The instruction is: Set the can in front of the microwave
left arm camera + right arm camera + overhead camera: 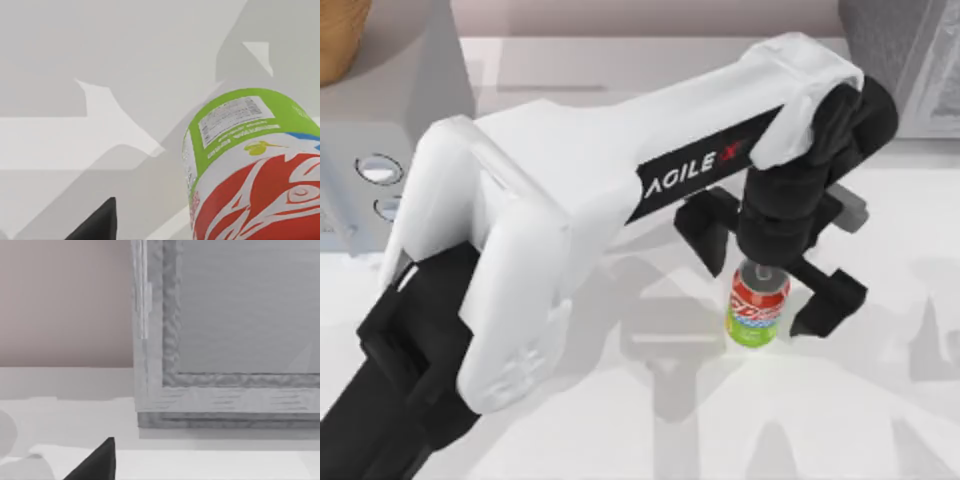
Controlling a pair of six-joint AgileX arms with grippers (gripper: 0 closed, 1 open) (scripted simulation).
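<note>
The can (pixel 757 308), with a silver top, red band and lime green base, stands upright on the white table right of centre. My left arm reaches across from the lower left, and its gripper (pixel 763 292) hangs right over the can, open, one black finger on each side and neither touching it. The left wrist view has the can (pixel 250 170) close up beside one fingertip (pixel 97 225). The microwave (pixel 360 190), light grey with two round dials, sits at the table's left edge, far from the can. My right gripper, with one fingertip (pixel 97 462) showing, is parked off to the right.
A darker speckled grey box (pixel 905 60) stands at the back right corner; it (pixel 225 340) looms close in the right wrist view. A wicker basket (pixel 338 35) rests on top of the microwave. Bare white table (pixel 880 400) lies in front of and around the can.
</note>
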